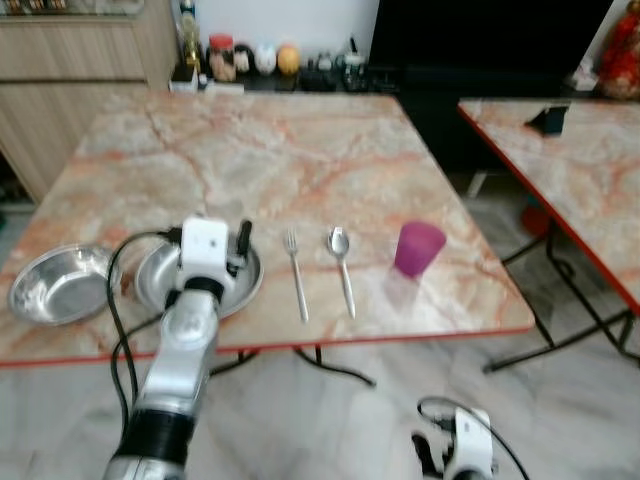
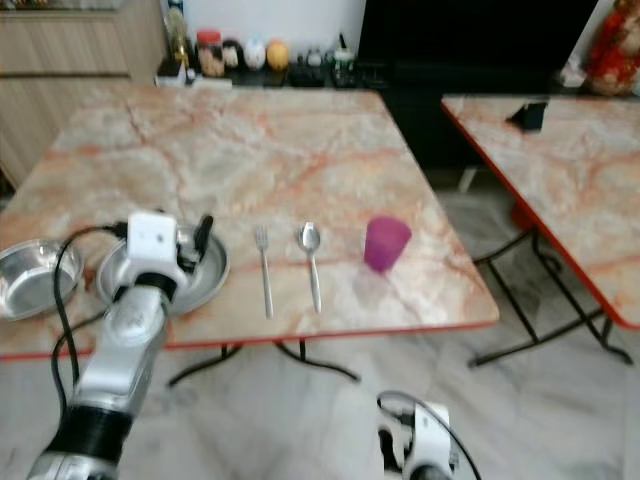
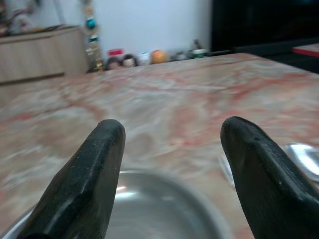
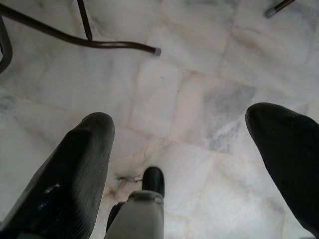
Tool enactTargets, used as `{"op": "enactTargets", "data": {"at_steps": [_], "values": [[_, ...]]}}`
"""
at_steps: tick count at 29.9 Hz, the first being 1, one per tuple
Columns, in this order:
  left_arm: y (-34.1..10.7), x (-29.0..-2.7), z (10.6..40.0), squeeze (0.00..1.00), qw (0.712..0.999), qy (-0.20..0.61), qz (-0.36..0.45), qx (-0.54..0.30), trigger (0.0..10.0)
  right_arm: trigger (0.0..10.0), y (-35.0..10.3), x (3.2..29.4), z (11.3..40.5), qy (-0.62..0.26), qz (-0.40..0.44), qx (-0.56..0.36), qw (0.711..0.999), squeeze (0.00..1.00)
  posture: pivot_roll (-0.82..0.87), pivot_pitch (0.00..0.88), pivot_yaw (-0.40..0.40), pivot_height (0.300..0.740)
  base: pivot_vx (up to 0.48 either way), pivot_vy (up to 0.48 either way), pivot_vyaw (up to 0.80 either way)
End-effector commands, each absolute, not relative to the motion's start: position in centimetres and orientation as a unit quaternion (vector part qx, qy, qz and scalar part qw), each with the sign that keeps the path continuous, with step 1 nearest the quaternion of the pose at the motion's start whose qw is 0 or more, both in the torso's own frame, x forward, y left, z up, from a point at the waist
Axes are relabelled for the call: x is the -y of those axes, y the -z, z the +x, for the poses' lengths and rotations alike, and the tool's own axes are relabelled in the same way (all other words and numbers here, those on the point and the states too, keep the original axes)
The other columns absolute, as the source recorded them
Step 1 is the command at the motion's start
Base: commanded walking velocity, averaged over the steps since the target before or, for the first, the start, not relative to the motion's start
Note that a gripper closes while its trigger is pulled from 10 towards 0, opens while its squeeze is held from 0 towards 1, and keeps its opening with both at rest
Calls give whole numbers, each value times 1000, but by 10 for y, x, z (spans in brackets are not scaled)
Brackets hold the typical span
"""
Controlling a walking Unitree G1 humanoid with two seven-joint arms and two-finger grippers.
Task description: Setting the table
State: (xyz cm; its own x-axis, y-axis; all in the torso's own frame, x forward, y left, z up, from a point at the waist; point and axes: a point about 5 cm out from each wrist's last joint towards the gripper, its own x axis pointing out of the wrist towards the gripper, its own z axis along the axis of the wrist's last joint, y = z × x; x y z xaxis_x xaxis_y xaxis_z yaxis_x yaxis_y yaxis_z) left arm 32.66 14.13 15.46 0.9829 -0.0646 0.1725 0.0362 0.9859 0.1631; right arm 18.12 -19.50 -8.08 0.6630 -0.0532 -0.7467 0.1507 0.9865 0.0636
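- Head views: we see our left gripper [image 1: 238, 243] poised over a steel plate [image 1: 240, 285] near the front edge of the marble table [image 1: 300, 150]. A second bowl [image 1: 60, 285] sits just beside the plate, on its left. To the plate's right lie a fork [image 1: 296, 272], then a spoon [image 1: 342, 265], then a purple cup [image 1: 418, 248], each apart from the next. Jars [image 1: 250, 58] line the far edge. Our right gripper [image 2: 385, 448] hangs low over the floor [image 1: 400, 400], below table height.
- Left wrist view: our two black fingers [image 3: 84, 184] stand spread wide, holding nothing, with the plate's rim [image 3: 164, 177] showing in the gap between them and the tabletop stretching beyond.
- Right wrist view: the right fingers [image 4: 70, 174] are likewise parted and empty, pointing down at pale marble tiles and a dark table leg [image 4: 89, 42].
- Handling, as we judge it: the plate looks thin, stiff and light, and its polished metal is likely slippery. We would pinch the raised rim, one finger inside and one outside, on the near side. A hold on the flat middle offers nothing to close on. It should not break, but it could skid or clatter against the bowl if nudged.
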Motion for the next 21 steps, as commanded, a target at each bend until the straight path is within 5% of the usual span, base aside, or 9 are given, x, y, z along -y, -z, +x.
{"op": "enactTargets", "data": {"at_steps": [1, 12, 21], "values": [[-161, -144, 327, 0, 990, 20, 96, 99, 10000, 10000, 80, 198, 183, 57, 56, -405, 911, 0, 89, 0, -59, 740, 0, 0, 0], [-157, -145, 329, 0, 991, 17, 98, 86, 10000, 10000, 80, 197, 183, 56, 56, -406, 910, 0, 88, 0, -59, 740, 0, -388, 0], [-150, -150, 328, 0, 989, 20, 125, 72, 10000, 10000, 80, 197, 182, 54, 54, -408, 910, 0, 89, 0, -61, 740, 0, 0, 0]]}}
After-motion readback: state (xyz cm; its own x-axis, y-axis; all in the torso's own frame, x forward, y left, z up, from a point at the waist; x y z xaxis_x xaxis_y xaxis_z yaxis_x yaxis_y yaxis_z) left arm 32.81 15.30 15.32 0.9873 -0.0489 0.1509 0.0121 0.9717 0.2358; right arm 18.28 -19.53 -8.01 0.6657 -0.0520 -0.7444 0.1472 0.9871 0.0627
